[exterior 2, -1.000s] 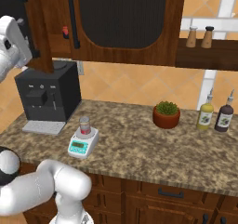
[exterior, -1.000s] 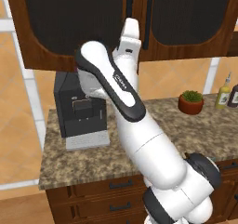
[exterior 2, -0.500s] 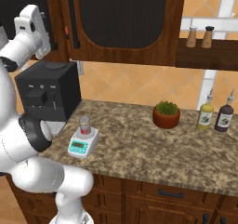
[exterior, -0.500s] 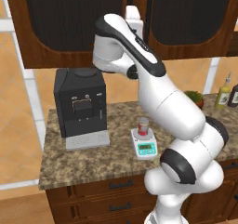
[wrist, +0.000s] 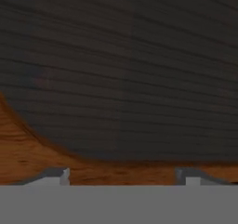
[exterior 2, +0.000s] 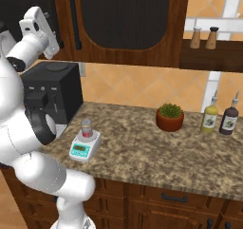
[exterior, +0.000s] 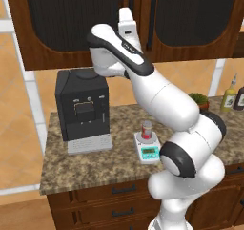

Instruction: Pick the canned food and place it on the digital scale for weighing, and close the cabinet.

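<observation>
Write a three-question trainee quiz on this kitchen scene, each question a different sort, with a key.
1. True or false: the can stands on the scale.
2. What stands left of the scale in the left base view? A) coffee machine B) potted plant C) bottles
3. Fill in: the gripper faces the cabinet ____.

Key: 1 true; 2 A; 3 door.

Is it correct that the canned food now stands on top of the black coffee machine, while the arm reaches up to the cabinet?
Not quite. The canned food stands on the digital scale, on the counter beside the black coffee machine, not on top of it; the left base view shows this. The arm does reach up to the cabinet.
</observation>
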Robot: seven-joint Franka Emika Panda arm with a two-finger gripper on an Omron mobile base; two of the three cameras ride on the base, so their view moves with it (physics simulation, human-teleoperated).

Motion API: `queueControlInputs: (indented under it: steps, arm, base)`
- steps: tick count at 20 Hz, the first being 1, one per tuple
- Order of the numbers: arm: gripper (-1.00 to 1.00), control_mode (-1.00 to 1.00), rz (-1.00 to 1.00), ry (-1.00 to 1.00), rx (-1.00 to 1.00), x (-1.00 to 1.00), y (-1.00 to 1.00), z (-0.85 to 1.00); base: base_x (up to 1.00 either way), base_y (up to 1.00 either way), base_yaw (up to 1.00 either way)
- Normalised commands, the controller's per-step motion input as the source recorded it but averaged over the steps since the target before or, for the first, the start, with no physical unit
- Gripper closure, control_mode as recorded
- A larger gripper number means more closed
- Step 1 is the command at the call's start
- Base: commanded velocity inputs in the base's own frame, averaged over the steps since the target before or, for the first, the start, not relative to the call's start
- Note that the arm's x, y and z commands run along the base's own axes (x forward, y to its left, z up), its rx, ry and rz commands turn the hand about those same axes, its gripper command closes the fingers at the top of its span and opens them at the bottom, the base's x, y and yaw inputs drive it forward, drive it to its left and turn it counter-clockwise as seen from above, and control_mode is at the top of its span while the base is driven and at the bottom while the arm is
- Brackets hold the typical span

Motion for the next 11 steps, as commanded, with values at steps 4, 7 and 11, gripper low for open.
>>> queueControlInputs:
  steps: [4, 7, 11]
  arm:
    - [-1.0, -1.0, -0.22, 0.17, -0.03, 1.0, 0.06, -0.11]
    - [-1.0, -1.0, -0.15, -0.03, -0.01, 0.62, 0.0, -0.18]
    - [-1.0, -1.0, -0.23, -0.04, -0.06, 0.54, -0.01, -0.48]
  base:
    - [0.0, 0.0, 0.0]
    - [0.0, 0.0, 0.0]
    - [0.0, 0.0, 0.0]
